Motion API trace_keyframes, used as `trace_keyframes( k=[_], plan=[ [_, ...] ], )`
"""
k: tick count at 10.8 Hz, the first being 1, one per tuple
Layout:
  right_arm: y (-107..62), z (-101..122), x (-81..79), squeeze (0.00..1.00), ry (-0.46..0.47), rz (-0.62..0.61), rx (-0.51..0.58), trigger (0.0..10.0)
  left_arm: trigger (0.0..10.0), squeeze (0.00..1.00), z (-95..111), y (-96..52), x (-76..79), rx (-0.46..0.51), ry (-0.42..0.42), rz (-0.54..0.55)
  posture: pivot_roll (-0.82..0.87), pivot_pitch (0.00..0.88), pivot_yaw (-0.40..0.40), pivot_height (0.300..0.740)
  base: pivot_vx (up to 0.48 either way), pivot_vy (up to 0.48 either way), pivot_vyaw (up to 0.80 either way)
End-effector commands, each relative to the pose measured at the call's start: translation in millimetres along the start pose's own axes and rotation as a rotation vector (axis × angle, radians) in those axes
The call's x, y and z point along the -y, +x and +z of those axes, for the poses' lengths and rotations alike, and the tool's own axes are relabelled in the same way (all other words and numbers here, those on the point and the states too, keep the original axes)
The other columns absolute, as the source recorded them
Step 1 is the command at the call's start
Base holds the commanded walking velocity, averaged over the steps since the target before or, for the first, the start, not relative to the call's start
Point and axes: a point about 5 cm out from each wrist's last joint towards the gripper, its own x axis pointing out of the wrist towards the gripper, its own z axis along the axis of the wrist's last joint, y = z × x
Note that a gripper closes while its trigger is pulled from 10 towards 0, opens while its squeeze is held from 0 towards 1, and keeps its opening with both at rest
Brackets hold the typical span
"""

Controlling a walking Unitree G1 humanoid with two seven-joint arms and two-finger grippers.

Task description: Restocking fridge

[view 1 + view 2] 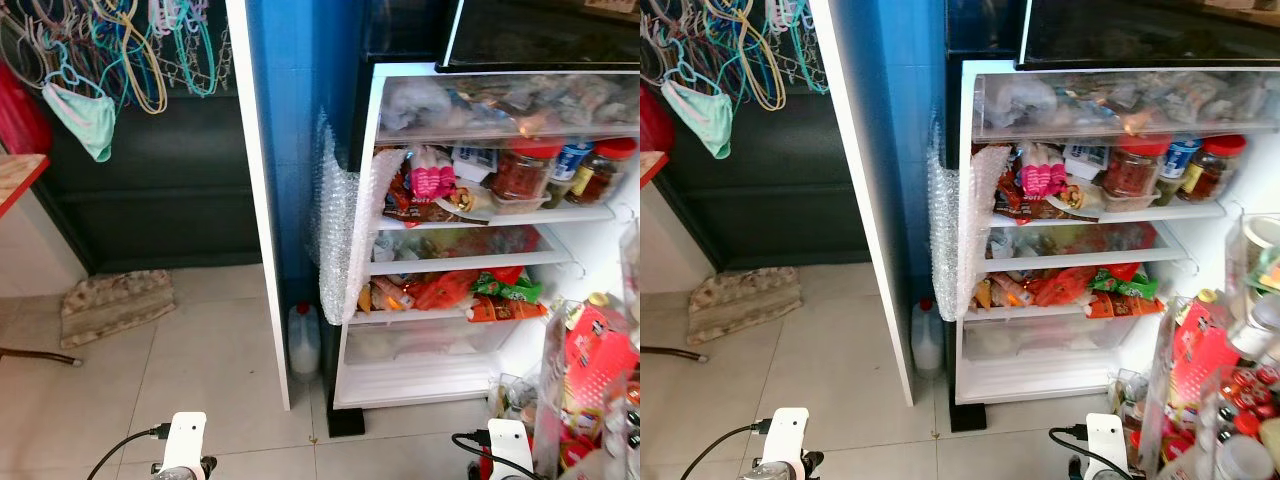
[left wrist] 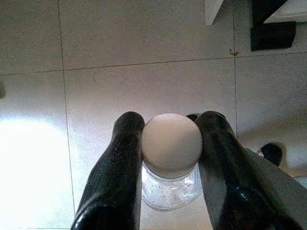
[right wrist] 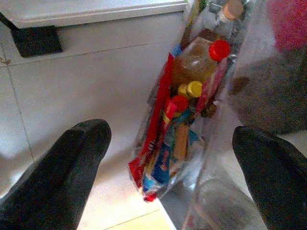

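Before the open fridge (image 1: 480, 250), left gripper (image 2: 170, 158) clamps a capped bottle (image 2: 171, 143); right gripper (image 3: 172, 167) gapes empty. Best kept upright toward a shelf gap.

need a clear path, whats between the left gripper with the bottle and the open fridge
In the left eye view, bare floor tiles and a white jug lie between left gripper, shut on its bottle, and fridge.

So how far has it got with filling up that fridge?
The fridge stands open, its shelves already crowded. The left gripper holds a white-capped clear bottle above the floor, not yet shelved. The right gripper is open beside the door rack of bottles.
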Motion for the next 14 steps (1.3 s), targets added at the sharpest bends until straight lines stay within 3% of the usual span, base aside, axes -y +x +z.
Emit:
trace_keyframes(
  k=[1,9,14],
  plan=[
    [0.1,1.3,1.3,0.00,-0.006,-0.010,-0.005,10.0,10.0,0.00,-0.8,0.0,-0.7,-0.008,-0.001,-0.004,0.11,0.000,-0.046,0.740,0.000,0.000,0.00],
    [0.1,1.4,2.6,0.00,-0.024,-0.037,-0.025,10.0,10.0,0.00,-0.5,0.1,-0.3,-0.011,-0.004,-0.006,0.12,0.002,-0.050,0.740,0.000,0.000,0.00],
    [-0.7,-1.2,5.5,0.00,0.049,-0.147,-0.041,10.0,10.0,0.00,-0.5,0.1,-0.3,-0.013,-0.002,0.000,0.12,0.004,-0.053,0.740,0.000,0.000,0.00]
  ],
)
